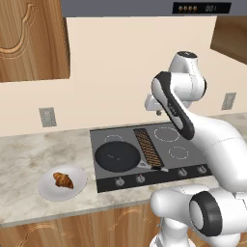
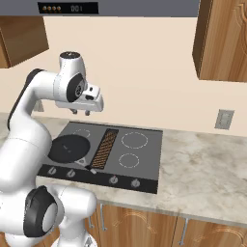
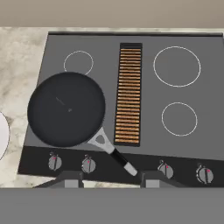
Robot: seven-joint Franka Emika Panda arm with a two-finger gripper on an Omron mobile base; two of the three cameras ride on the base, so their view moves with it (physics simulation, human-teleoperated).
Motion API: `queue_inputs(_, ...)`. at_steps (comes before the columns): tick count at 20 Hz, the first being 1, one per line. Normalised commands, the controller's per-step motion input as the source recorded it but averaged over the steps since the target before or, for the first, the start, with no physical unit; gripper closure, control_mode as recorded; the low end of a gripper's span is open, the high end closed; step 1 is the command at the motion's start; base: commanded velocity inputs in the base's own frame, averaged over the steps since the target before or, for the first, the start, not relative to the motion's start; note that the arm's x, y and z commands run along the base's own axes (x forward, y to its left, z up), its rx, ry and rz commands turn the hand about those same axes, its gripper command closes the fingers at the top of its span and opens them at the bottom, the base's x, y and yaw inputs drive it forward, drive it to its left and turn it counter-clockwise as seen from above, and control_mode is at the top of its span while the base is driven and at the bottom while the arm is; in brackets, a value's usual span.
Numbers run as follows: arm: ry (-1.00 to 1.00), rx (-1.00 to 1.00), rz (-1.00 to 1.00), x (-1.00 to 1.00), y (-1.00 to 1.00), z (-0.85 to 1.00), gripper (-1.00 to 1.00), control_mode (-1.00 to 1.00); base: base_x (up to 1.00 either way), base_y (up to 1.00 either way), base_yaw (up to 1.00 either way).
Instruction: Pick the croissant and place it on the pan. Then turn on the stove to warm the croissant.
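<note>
The croissant (image 1: 63,180), small and golden-brown, lies on a round white plate (image 1: 48,189) on the counter left of the stove (image 1: 169,153). The black pan (image 1: 117,157) sits on the stove's front left burner, its handle (image 3: 114,154) pointing toward the front knobs (image 3: 89,165). My gripper (image 2: 81,113) hangs high above the stove's middle, well apart from pan and croissant. It is open, and nothing sits between its fingertips (image 3: 70,178). From the hand view I look straight down on the pan (image 3: 66,109), the brown grill strip (image 3: 129,94) and the plate's rim (image 3: 2,135).
Marble counter (image 2: 207,164) runs both sides of the stove. Wall outlets (image 1: 48,116) (image 2: 224,119) sit on the beige backsplash. Wooden cabinets (image 1: 29,38) and a range hood (image 2: 111,7) hang overhead. Two ring burners (image 3: 176,66) (image 3: 179,119) on the right are bare.
</note>
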Motion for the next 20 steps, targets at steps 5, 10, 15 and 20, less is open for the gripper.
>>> queue_inputs(5, 0.0, 0.0, 0.0, -0.02, 0.35, 0.0, -1.0, -1.0, 0.0, 0.0, 0.0)
queue_inputs(10, 0.0, 0.12, 0.04, -0.22, 0.66, -0.08, -1.0, -1.0, 0.0, 0.0, 0.0)
queue_inputs(15, 0.02, 0.18, 0.08, -0.28, 0.8, -0.22, -1.0, -1.0, 0.0, 0.0, 0.0)
queue_inputs(20, 0.0, 0.09, 0.06, -0.24, 0.49, -0.11, -1.0, -1.0, 0.0, 0.0, 0.0)
